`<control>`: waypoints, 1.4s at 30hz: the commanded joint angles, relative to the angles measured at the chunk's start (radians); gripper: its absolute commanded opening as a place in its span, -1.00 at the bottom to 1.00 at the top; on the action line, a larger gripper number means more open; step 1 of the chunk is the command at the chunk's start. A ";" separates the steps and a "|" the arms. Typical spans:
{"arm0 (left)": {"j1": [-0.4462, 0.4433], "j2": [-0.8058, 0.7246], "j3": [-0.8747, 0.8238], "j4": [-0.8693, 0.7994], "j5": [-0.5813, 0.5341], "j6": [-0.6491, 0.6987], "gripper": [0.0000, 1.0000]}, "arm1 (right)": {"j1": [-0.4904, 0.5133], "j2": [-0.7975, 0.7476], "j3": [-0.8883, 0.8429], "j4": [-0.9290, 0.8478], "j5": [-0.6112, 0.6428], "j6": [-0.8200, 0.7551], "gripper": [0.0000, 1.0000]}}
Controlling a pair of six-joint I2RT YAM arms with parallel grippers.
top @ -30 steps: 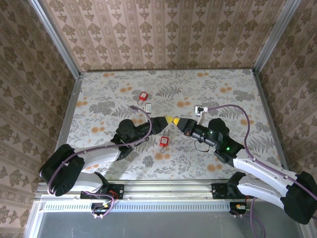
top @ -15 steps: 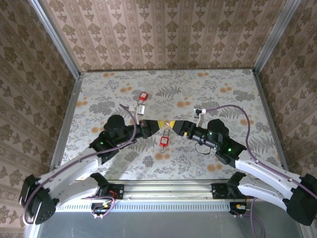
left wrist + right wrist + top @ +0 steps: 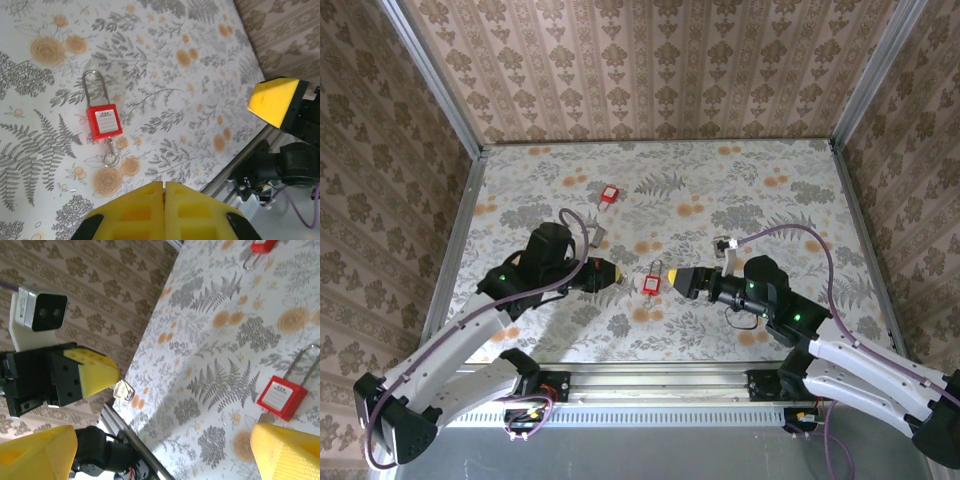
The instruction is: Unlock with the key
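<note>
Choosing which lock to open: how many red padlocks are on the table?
2. The far padlock lies toward the back of the table; the near padlock lies between the left gripper and the right gripper. The arms may hide more.

In the left wrist view the left tool (image 3: pixel 164 187) runs off the bottom edge, and its shut pads (image 3: pixel 137 212) hide whatever lies between them. From the right wrist we see the key (image 3: pixel 123 389) at that tool's tip, too small for us to read its blade. The near padlock's (image 3: pixel 281 396) shackle is cut by the right edge; the far padlock (image 3: pixel 261 246), beyond it, by the top edge.
</note>
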 commanded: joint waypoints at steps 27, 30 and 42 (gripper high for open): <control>-0.031 0.095 0.002 0.312 0.393 -0.002 -1.00 | 0.118 0.267 -0.094 0.590 -0.191 -0.107 0.39; -0.035 0.097 0.007 0.314 0.403 -0.007 -1.00 | 0.121 0.288 -0.106 0.637 -0.176 -0.100 0.30; -0.042 0.097 -0.057 0.389 0.408 -0.042 -1.00 | 0.121 0.238 -0.099 0.608 -0.140 -0.112 -0.03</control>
